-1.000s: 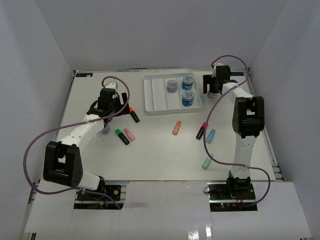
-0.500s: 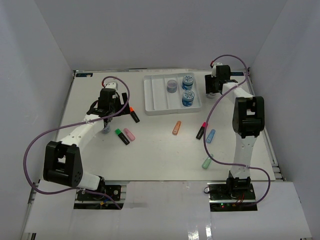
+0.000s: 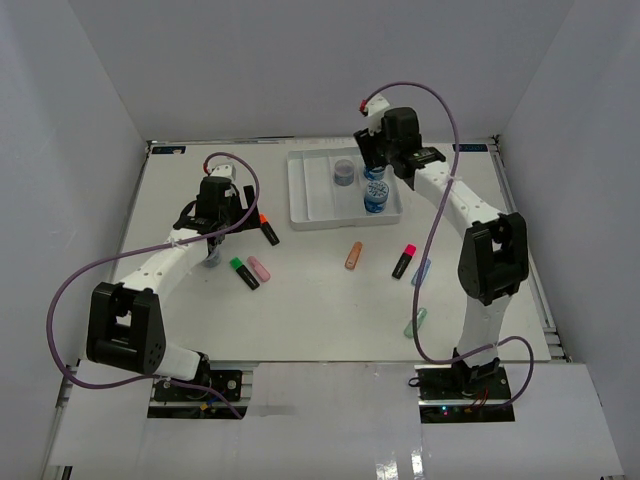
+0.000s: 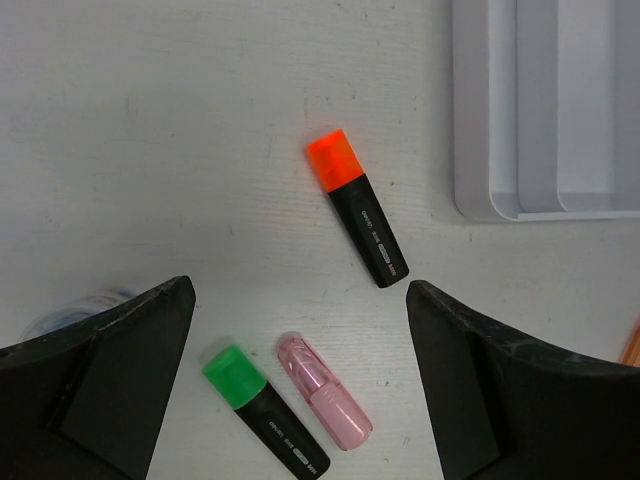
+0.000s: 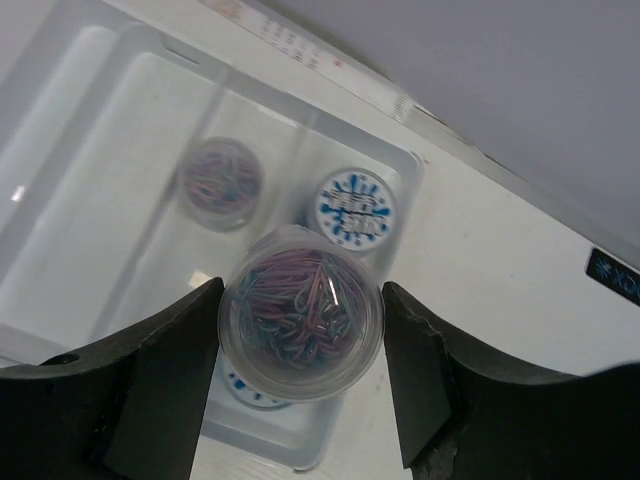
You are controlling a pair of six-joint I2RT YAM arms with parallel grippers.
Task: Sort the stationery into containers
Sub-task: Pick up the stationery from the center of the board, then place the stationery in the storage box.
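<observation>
The white tray stands at the back centre, with a clear jar of clips and two blue-labelled jars in it. My right gripper is shut on a clear jar of coloured paper clips and holds it above the tray's right compartment, over two blue-labelled jars. My left gripper is open and empty above the table. Below its open jaws lie a black highlighter with a green cap and a pastel pink one. A black orange-capped highlighter lies farther ahead.
A small jar stands left of the green-capped highlighter. A pastel orange highlighter, a black pink-capped one, a pastel blue one and a mint one lie centre-right. White walls enclose the table.
My right gripper has swung left from beside the tray's right edge to over the tray, with the jar of clips in it. The left arm has not moved.
</observation>
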